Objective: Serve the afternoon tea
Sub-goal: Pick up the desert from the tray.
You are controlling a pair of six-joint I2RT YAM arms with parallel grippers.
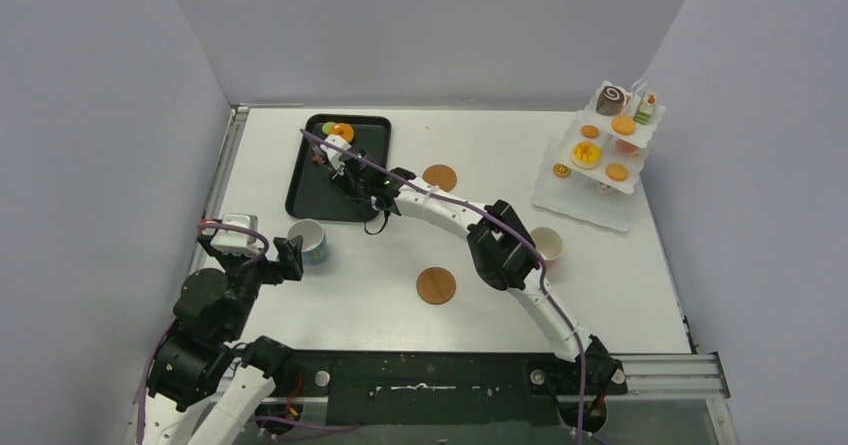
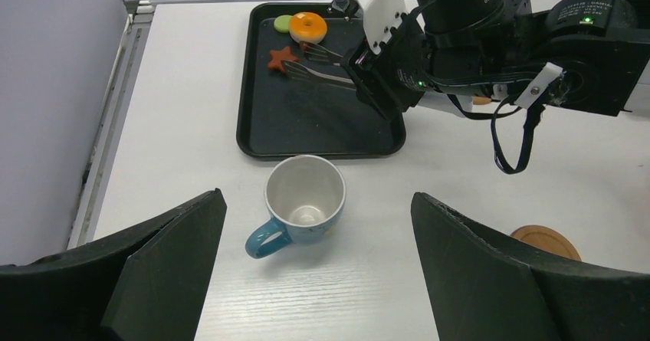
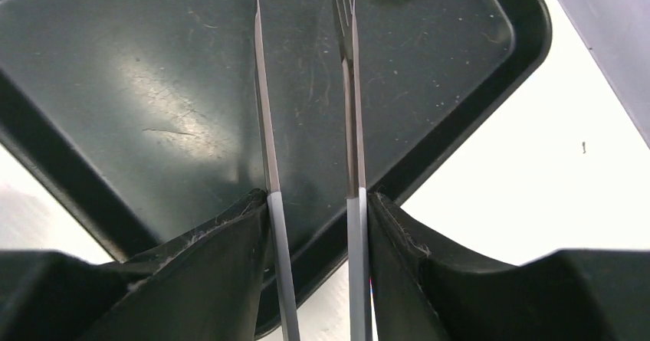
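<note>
Orange tart sits in the far corner of the tray. My right gripper clenches the tongs, tips beside the tart: pickup step, I judge; next, straddle and squeeze. Left gripper released.

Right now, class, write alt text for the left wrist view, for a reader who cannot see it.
An empty blue cup stands upright on the white table, in front of the open left gripper. Beyond it, the right gripper holds metal tongs over a black tray carrying an orange tart, green disc and star cookie.
</note>
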